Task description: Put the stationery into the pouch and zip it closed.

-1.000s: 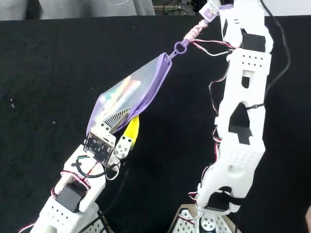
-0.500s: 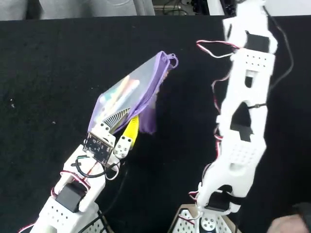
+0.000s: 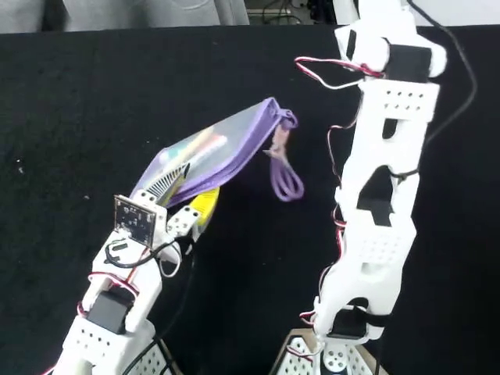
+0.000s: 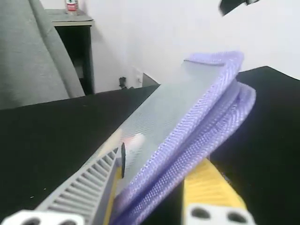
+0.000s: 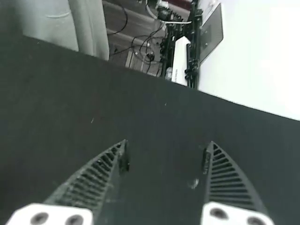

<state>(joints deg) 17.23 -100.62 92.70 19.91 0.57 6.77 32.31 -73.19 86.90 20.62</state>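
Observation:
The pouch (image 3: pixel 205 155) is clear with purple trim and coloured stationery showing inside it. It is held up off the black table by my left gripper (image 3: pixel 181 195), which is opening around its near end. A purple strap (image 3: pixel 283 176) hangs loose from the pouch's far corner. In the left wrist view the pouch (image 4: pixel 183 126) slants away between the grey finger and the yellow finger (image 4: pixel 211 185). My right gripper (image 5: pixel 164 157) stands open above the bare table with nothing between its fingers. The right arm (image 3: pixel 387 141) stretches toward the table's far edge.
The black table (image 3: pixel 78 101) spreads around both arms. A grey curtain (image 5: pixel 89 23) and a stand with cables (image 5: pixel 183 33) lie beyond the far edge. A dark cabinet (image 4: pixel 75 42) stands against a white wall.
My right gripper let go of the pouch's strap and opened. The strap dropped and now dangles from the pouch's corner. The left arm tilted the pouch lower.

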